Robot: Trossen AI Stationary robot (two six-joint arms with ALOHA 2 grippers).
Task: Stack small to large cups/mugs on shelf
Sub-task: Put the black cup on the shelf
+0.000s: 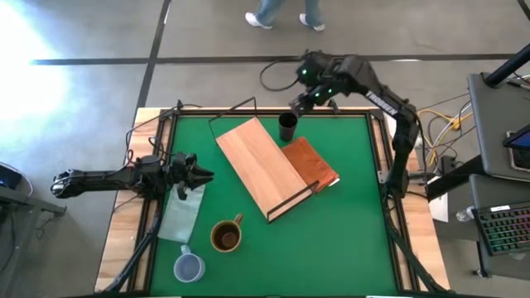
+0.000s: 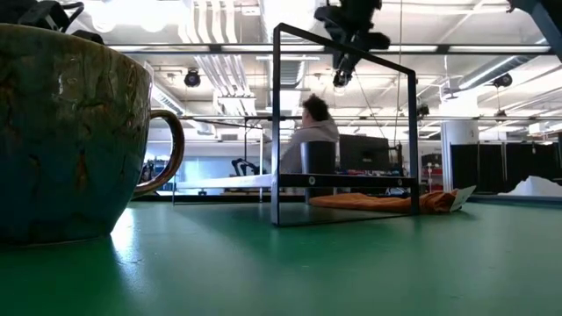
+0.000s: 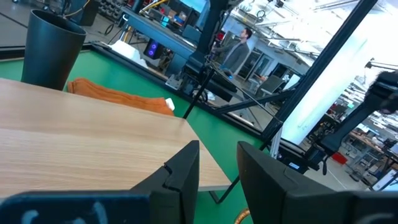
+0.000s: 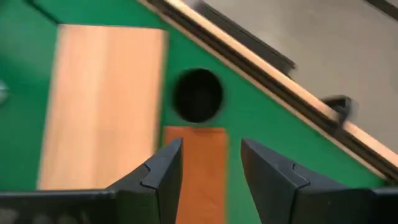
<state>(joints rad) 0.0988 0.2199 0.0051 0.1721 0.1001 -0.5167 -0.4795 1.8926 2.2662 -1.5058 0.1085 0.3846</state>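
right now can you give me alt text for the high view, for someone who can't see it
Overhead view of a green table: the right gripper, fingers open, hovers near a narrow black cylindrical cup beside a long light-wood shelf board. A brown handled mug and a pale blue-grey translucent cup stand nearer the left gripper, which waits at the left edge.

no legible text, labels, brands or numbers in any view, except the brand name TROSSEN on the right arm in the high view
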